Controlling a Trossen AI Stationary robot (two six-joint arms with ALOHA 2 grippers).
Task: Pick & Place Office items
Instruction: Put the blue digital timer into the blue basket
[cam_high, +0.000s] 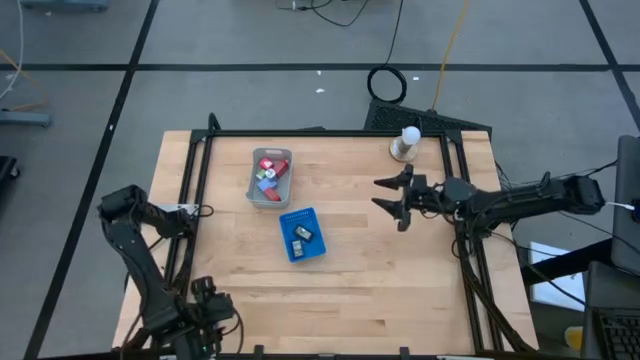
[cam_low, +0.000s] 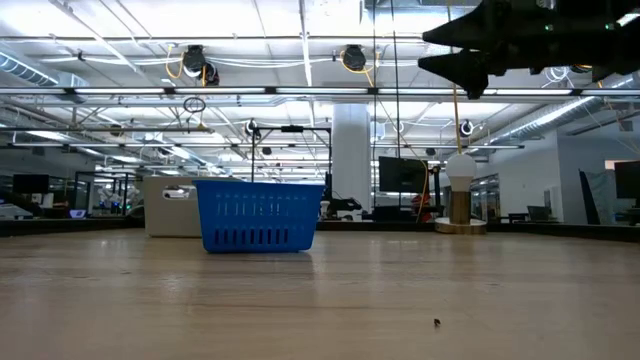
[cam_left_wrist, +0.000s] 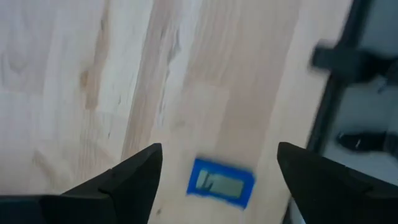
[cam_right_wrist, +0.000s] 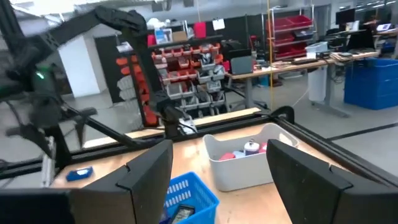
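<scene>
I have the right gripper held up over the right half of the table, jaws apart with nothing between them. In the low view it hangs high near the top edge, well clear of the wood. Behind it, near the table's far right corner, stands the white knob on its round base; the two are close in the overhead view but not touching.

The items sit piled in the grey tray at the far left-centre of the table. I can make out red, pale blue and white pieces among them; the rest are too small to sort. From the right wrist I see the tray ahead past the fingers, with red and white pieces showing above its rim.

Just beside the tray, nearer the table's middle, is a blue basket, set at a slight angle. A small dark piece lies in it, with something else I cannot identify. In the low view the basket blocks most of the tray, so only a grey corner shows behind it.

The left gripper is moving at the near left edge of the table, jaws apart. Its wrist camera looks down on bare wood and a small blue tag lying flat there, between the fingers but below them.

A black frame runs round the table's edges.
</scene>
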